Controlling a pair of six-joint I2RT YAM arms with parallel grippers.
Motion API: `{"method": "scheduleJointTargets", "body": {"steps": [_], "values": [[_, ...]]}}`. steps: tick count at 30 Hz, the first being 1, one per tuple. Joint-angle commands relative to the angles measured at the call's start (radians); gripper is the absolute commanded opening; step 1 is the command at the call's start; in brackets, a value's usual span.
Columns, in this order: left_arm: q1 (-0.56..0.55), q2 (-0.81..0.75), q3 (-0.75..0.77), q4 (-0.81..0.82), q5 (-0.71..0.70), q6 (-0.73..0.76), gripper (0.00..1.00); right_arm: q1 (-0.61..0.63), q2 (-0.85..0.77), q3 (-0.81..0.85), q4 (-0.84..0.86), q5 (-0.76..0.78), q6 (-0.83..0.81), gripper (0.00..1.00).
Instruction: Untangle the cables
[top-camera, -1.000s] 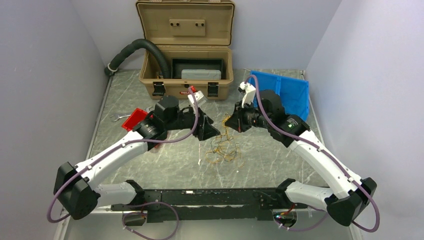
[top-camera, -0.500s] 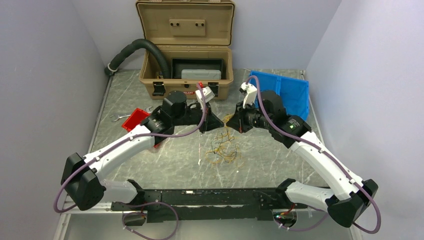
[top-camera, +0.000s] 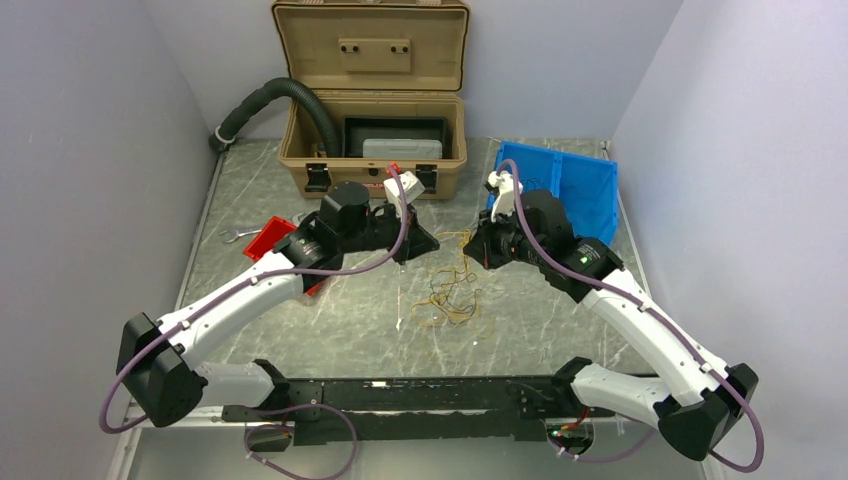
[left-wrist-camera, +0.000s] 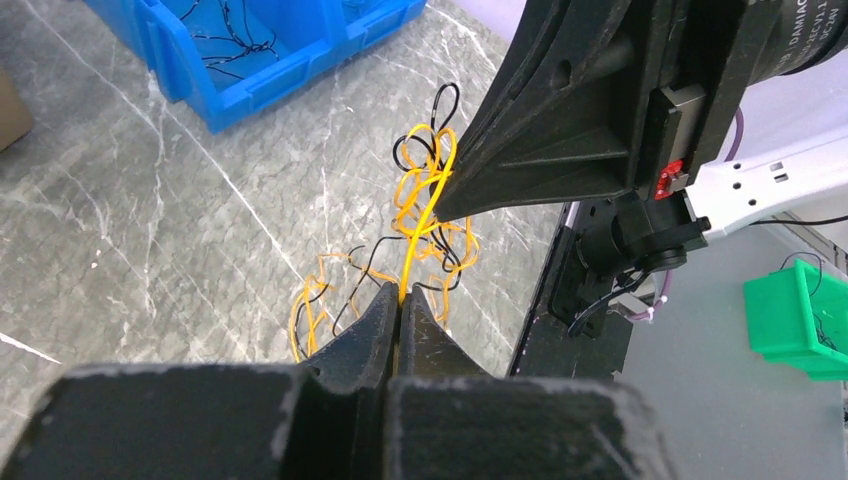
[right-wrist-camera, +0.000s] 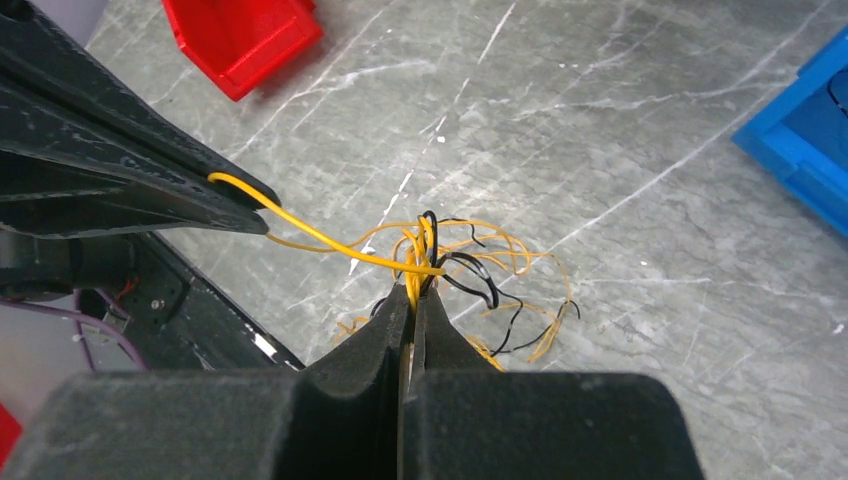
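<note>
Both arms met over the middle of the marble table (top-camera: 300, 310). The left gripper (left-wrist-camera: 401, 300) had its fingers pressed together, pinching a yellow strand (right-wrist-camera: 300, 232) that ran taut across to the right gripper (right-wrist-camera: 410, 295). The right gripper's fingers were also closed, clamped on a knot of yellow and black wires at the top of the cable tangle (top-camera: 450, 295). The tangle's upper part was lifted between the two grippers, and its lower loops lay on the table just below them, nearer the arm bases. A blue bin (top-camera: 565, 185) with a few black wires inside sat behind the right arm, a red bin (top-camera: 275, 240) sat by the left arm, and an open tan case (top-camera: 372, 150) stood at the back.
</note>
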Motion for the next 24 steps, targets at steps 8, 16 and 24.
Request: {"method": "scheduleJointTargets", "body": {"steps": [8, 16, 24], "values": [[-0.006, -0.042, 0.008, 0.059, 0.046, 0.002, 0.04, -0.004, 0.002, 0.024, -0.017, 0.095, -0.006, 0.0], [-0.019, -0.058, -0.04, 0.137, 0.026, -0.006, 0.44, -0.004, 0.017, 0.048, -0.027, 0.109, -0.011, 0.0], [-0.075, 0.013, 0.035, 0.103, -0.069, 0.04, 0.57, -0.004, 0.029, 0.068, -0.022, 0.088, -0.011, 0.0]]}}
